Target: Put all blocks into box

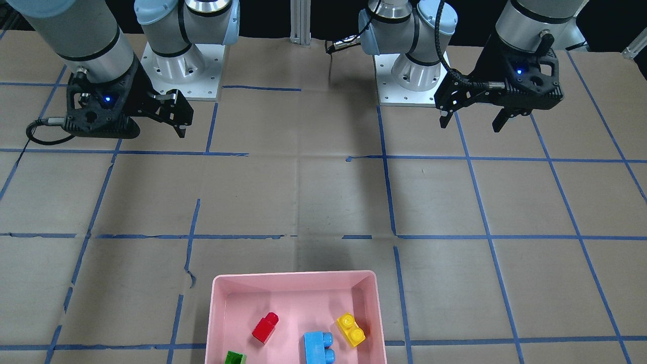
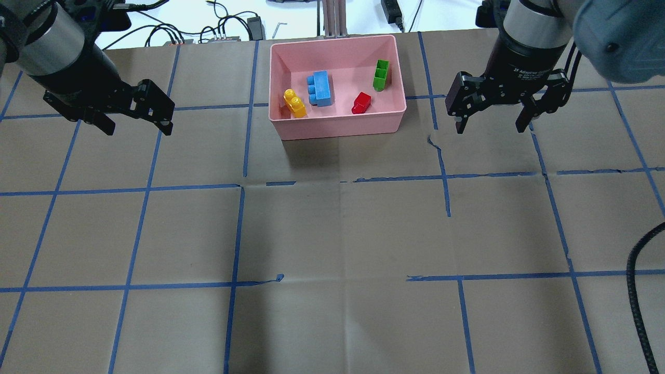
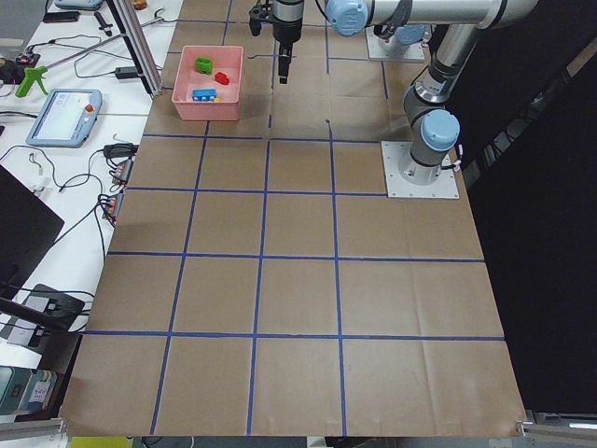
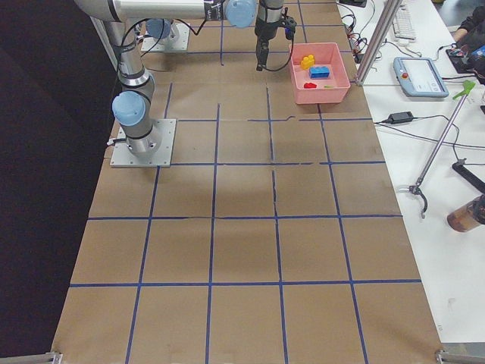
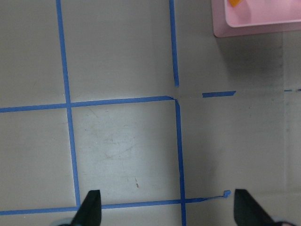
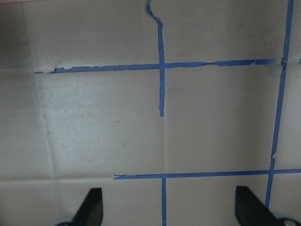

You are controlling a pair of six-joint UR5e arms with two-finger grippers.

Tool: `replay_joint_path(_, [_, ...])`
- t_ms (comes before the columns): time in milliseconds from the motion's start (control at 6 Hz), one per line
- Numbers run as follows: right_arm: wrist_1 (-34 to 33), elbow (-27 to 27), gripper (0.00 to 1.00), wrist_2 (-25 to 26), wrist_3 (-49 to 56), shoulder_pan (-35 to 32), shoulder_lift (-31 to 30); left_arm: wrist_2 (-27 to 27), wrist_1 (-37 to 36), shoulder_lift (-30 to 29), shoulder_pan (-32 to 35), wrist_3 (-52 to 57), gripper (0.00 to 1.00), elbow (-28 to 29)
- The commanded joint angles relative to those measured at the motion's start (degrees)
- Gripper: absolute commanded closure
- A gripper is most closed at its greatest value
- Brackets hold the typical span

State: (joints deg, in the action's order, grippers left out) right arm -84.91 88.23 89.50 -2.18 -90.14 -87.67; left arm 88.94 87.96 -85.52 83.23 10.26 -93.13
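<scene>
All the blocks lie inside the pink box (image 2: 337, 124), which stands at the table's far middle edge. They are yellow (image 2: 294, 103), light-blue (image 2: 319, 89), red (image 2: 361, 103) and green (image 2: 381, 75). In the front-facing view the box (image 1: 293, 276) holds red (image 1: 266, 327), light-blue (image 1: 318, 347), yellow (image 1: 351, 329) and green (image 1: 235, 358). My left gripper (image 2: 137, 130) hangs open and empty above the table, left of the box. My right gripper (image 2: 490, 129) hangs open and empty to the right of the box. The left wrist view catches a box corner (image 5: 254, 21).
Blue tape lines grid the brown table. An aluminium post (image 2: 332, 18) and cables (image 2: 218, 31) sit just beyond the box at the far edge. A black hose (image 2: 636, 291) hangs at the near right. The arm bases (image 1: 177, 65) stand at the robot's side.
</scene>
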Motion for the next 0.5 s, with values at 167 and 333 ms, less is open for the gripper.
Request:
replay_joint_path(167, [-1.3,0.0,0.01,-0.1,-0.7,0.0,-0.5,0.0,-0.2,0.0,0.0,-0.1,0.0,-0.2])
replay_joint_path(333, [-1.4,0.0,0.01,-0.2,-0.6,0.0,-0.3,0.0,-0.2,0.0,0.1,-0.1,0.0,-0.2])
